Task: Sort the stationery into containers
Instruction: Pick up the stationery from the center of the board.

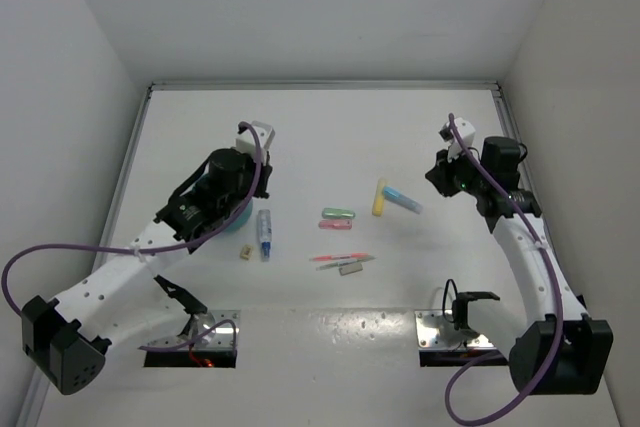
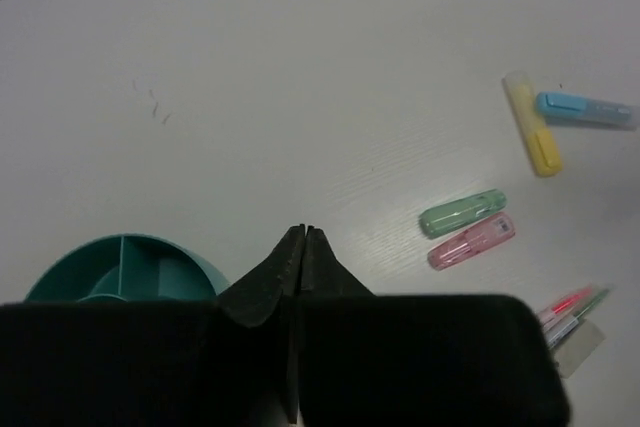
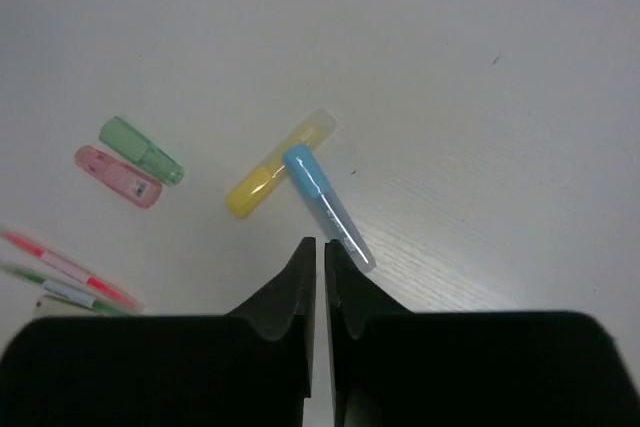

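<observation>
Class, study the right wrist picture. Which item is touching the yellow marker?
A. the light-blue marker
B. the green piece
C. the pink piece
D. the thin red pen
A: the capped end of the light-blue marker rests against the side of the yellow marker, while the green piece and pink piece lie apart to its left.
</observation>
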`<state>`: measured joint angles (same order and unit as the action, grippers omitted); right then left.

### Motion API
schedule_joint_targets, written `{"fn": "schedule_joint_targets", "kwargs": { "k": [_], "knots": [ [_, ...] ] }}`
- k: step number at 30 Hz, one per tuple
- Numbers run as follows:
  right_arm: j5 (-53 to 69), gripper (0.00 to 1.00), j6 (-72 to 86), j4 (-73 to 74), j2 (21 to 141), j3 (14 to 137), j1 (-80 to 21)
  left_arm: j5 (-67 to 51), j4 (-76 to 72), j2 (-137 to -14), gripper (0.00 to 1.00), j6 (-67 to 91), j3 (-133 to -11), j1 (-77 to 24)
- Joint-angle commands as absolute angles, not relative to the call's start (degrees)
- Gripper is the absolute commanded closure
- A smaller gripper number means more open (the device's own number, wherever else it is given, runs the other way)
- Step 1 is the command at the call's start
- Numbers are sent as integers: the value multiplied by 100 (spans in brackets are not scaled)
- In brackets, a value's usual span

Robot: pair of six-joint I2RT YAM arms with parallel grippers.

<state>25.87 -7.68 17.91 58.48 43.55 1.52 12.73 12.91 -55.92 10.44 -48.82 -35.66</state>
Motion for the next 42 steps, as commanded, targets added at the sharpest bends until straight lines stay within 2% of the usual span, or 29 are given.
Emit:
{"fn": "schedule_joint_targets", "kwargs": {
  "k": [1,2,3,4,5,8,9,10,11,12,13,14,15,16,17,18,19,20,22,24,25,27,28,29,31,32,35,42],
  "knots": [
    [2857,100,-853,1661,5669,4315,193,1169,1178,-5590,94,1011,-4878,-3568],
    [2856,95,-792,1661,5608,4315,193,1169,1117,-5590,75,1011,-4826,-3568],
    [2804,63,-791,1661,5607,4315,193,1108,1047,-5590,47,1011,-4756,-3568],
    [2804,17,-791,1661,5607,4376,193,1055,1046,-5590,20,1106,-4755,-3568],
    [2752,0,-791,1713,5547,4377,193,968,1046,-5590,1,1160,-4755,-3568],
    [2699,0,-703,1644,5484,4324,193,642,1221,-5730,0,1397,-4886,-3700],
    [2698,4,-703,1644,5484,4324,193,555,1361,-5783,0,1502,-4887,-3778],
    [2698,22,-764,1765,5589,4385,193,484,1362,-5783,0,1503,-4939,-3884],
    [2698,46,-765,1880,5659,4473,193,483,1449,-5853,0,1581,-4939,-4181],
    [2750,86,-765,1942,5738,4578,193,483,1616,-5914,0,1582,-4992,-4358],
    [2812,90,-904,2021,5870,4579,193,701,1748,-6028,0,1634,-5140,-4542],
    [2812,86,-905,2074,5923,4649,193,842,1880,-6316,7,1635,-5237,-4918],
    [2900,34,-905,2126,5924,4649,193,1070,2194,-6511,12,1713,-5351,-5096],
    [2900,11,-966,2179,5985,4649,193,1716,2371,-6722,20,1827,-5614,-5254],
    [2900,2,-967,2180,5985,4710,193,2071,2538,-6932,45,1993,-5738,-5491],
    [2900,3,-967,2180,5985,4711,193,2448,2879,-7317,59,2221,-5852,-5580],
    [2900,9,-967,2180,5985,4711,193,2809,3039,-7469,63,2780,-5941,-5659],
    [2900,19,-967,2180,5985,4711,193,3378,3154,-7575,53,3038,-6011,-5860],
    [2900,42,-967,2180,5924,4659,193,3926,3409,-7699,22,3888,-6012,-6107],
    [2900,42,-905,2127,5862,4658,193,4393,3462,-7699,8,4313,-6012,-6405],
    [2900,42,-905,2075,5862,4658,193,4516,3550,-7699,6,4542,-5960,-6477],
    [2900,42,-844,2074,5862,4658,193,5095,3847,-7752,6,5585,-5897,-6609],
    [2900,42,-844,2074,5862,4658,193,5367,4598,-7856,9,6321,-5897,-6662],
    [2839,42,-792,2074,5862,4658,193,5675,4936,-7944,9,7712,-5897,-6758],
    [2787,42,-791,2074,5862,4658,193,5888,5176,-8147,15,8355,-5784,-6977],
    [2786,42,-791,2074,5862,4658,193,5976,5229,-8208,16,8898,-5731,-7039],
    [2786,42,-791,2074,5862,4658,193,5977,5431,-8376,19,9700,-5599,-7040],
    [2786,40,-791,2074,5862,4658,193,5871,5107,-8394,20,9818,-5046,-6461]
  ]
}}
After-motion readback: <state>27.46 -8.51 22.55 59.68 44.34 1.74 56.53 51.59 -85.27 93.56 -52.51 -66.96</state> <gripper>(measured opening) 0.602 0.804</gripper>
